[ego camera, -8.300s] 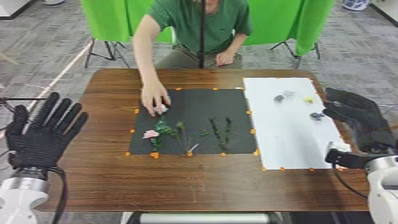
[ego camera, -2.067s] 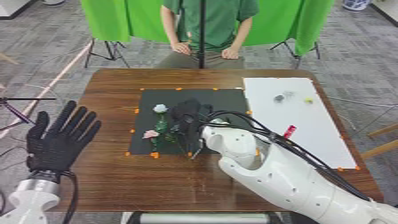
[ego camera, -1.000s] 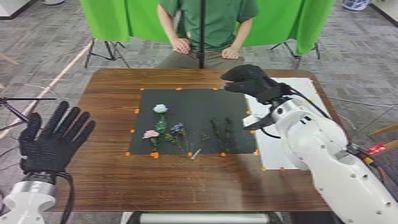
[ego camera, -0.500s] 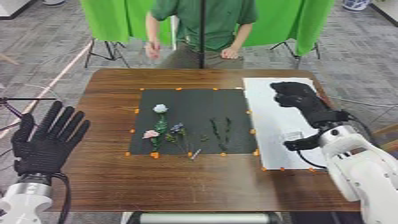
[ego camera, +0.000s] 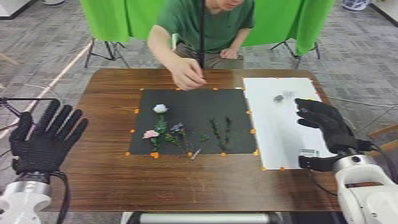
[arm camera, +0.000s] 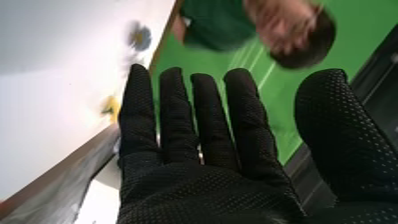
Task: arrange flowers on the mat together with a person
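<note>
Black mat (ego camera: 200, 100) flat on counter (ego camera: 107, 180). On it: white flower (ego camera: 160, 108) far left, pink flower (ego camera: 150, 134) nearer, blue-purple flower (ego camera: 177, 127) right of pink, two upright-lying green sprigs (ego camera: 226, 131) further right. Bluish flower (arm camera: 140, 37), yellow flower (arm camera: 111, 107) on white sheet (ego camera: 275, 135).

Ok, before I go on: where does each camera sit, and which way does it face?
Head view: on the robot's head, looking forward and down at the table, black mat and flowers; the left hand and right hand show, and the person's reaching hand.
Right wrist view: on the right wrist, looking along the open glove past its fingertips, across the white sheet to the person's green shirt.
Shared: right hand, white sheet, green shirt and green curtain.
</note>
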Motion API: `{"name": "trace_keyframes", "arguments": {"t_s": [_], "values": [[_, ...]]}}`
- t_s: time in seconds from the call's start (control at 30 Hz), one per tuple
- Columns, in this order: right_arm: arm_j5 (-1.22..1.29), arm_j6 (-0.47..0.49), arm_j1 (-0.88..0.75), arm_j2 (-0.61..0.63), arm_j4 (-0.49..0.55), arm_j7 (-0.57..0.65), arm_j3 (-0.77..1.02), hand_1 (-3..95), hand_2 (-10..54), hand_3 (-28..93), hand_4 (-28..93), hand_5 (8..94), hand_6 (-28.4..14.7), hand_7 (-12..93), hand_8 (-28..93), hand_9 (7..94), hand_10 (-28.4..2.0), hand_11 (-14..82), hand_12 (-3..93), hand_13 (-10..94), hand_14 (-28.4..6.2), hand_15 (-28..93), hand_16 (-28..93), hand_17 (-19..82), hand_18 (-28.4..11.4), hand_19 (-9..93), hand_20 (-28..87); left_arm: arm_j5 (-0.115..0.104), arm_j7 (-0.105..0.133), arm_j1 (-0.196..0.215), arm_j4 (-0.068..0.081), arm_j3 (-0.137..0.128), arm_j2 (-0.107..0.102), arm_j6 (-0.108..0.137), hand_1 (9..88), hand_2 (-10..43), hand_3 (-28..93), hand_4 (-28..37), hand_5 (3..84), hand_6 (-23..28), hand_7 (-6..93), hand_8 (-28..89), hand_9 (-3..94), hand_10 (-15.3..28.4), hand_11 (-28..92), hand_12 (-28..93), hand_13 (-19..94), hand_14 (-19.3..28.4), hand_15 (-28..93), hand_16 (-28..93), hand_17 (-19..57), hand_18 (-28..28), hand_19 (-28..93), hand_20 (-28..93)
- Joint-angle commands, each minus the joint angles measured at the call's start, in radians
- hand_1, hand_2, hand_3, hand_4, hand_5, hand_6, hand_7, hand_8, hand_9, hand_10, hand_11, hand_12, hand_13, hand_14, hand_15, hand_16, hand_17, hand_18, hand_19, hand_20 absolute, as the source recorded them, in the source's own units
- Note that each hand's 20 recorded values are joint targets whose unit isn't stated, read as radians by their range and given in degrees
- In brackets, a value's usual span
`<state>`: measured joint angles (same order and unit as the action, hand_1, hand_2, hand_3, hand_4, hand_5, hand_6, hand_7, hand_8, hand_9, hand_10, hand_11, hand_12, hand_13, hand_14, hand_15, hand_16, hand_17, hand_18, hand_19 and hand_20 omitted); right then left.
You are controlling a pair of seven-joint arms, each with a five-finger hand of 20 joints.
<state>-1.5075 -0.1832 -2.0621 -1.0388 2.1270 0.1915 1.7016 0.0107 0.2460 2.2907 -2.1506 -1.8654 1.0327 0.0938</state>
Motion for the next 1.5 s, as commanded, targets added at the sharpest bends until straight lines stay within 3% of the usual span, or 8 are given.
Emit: {"name": "trace_keyframes", "arguments": {"t_s": [0.03, 0.17, 0.23, 0.37, 0.63, 0.97, 1.5], "values": [[-0.01, -0.011, 0.038, 0.007, -0.001, -0.013, -0.034, 26.5, 8.5, 80, -26, 40.9, -2.4, 18, -13, 40.3, -10.7, 9.3, 11.8, 35, -9.7, 22, 10, 18, -15.0, 42, 14, -0.013, -0.02, -0.028, 0.016, 0.03, -0.001, 0.012, 25.9, 11.0, 70, -28.3, 41.1, 5.8, 5.4, -8, 37.7, 14.4, 15, 9, 28, 15.2, 26, -5, -3.1, 12.8, 29, 12], [-0.004, -0.029, 0.039, 0.01, 0.001, -0.007, -0.044, 26.6, 8.5, 80, -26, 40.9, -2.4, 18, -13, 40.0, -10.6, 9.3, 11.7, 35, -9.8, 22, 10, 18, -15.0, 42, 14, 0.009, -0.027, -0.018, 0.016, 0.024, 0.004, -0.008, 25.9, 11.0, 70, -28.3, 41.2, 5.9, 5.4, -8, 37.7, 14.4, 15, 9, 28, 15.2, 26, -5, -3.1, 12.8, 29, 12], [-0.016, -0.024, 0.039, 0.012, 0.002, -0.011, -0.04, 26.6, 8.5, 80, -26, 40.2, -2.8, 18, -13, 39.1, -10.4, 9.3, 11.7, 34, -9.9, 22, 10, 18, -15.0, 42, 14, 0.012, -0.014, -0.005, 0.009, 0.014, 0.009, -0.006, 26.0, 11.1, 70, -28.3, 41.1, 5.9, 5.3, -8, 37.6, 14.4, 15, 9, 28, 15.2, 26, -5, -3.1, 12.8, 29, 12], [0.0, -0.024, 0.035, 0.005, 0.006, -0.007, -0.032, 26.4, 8.3, 80, -26, 38.9, -3.2, 18, -13, 38.0, -10.6, 9.4, 11.9, 34, -10.0, 23, 10, 18, -15.0, 42, 14, 0.005, -0.012, 0.002, 0.006, 0.009, 0.009, -0.002, 25.9, 11.1, 70, -28.3, 41.0, 5.8, 5.3, -8, 37.6, 14.4, 15, 9, 28, 15.3, 26, -5, -3.2, 12.8, 29, 12], [-0.015, -0.029, 0.062, 0.017, 0.002, -0.003, -0.055, 26.6, 8.2, 80, -26, 39.0, -3.2, 18, -13, 37.9, -10.5, 9.4, 11.8, 34, -10.2, 23, 10, 18, -15.0, 43, 14, 0.004, -0.017, -0.013, 0.012, 0.031, 0.007, -0.005, 25.9, 11.2, 70, -28.3, 40.9, 5.7, 5.4, -8, 37.5, 14.5, 15, 9, 28, 15.4, 26, -5, -3.3, 12.8, 29, 12], [-0.017, -0.024, 0.06, 0.015, -0.001, 0.009, -0.069, 27.2, 8.2, 80, -26, 39.4, -3.1, 19, -14, 38.0, -10.5, 9.5, 11.7, 34, -10.4, 24, 10, 18, -15.1, 43, 14, 0.007, -0.012, -0.002, 0.007, 0.015, 0.012, -0.004, 25.9, 11.2, 69, -28.3, 40.9, 5.8, 5.4, -8, 37.5, 14.6, 15, 9, 28, 15.4, 26, -5, -3.3, 12.9, 29, 12], [-0.043, -0.011, 0.045, 0.014, 0.004, 0.045, -0.067, 27.7, 8.5, 80, -26, 39.5, -3.1, 19, -14, 37.7, -10.6, 9.6, 11.8, 35, -10.8, 25, 10, 17, -15.7, 44, 14, 0.0, -0.011, 0.001, 0.007, 0.034, 0.013, 0.003, 25.9, 11.2, 70, -28.3, 40.9, 5.8, 5.3, -8, 37.4, 14.5, 15, 9, 28, 15.3, 26, -5, -3.3, 12.9, 29, 12]]}}
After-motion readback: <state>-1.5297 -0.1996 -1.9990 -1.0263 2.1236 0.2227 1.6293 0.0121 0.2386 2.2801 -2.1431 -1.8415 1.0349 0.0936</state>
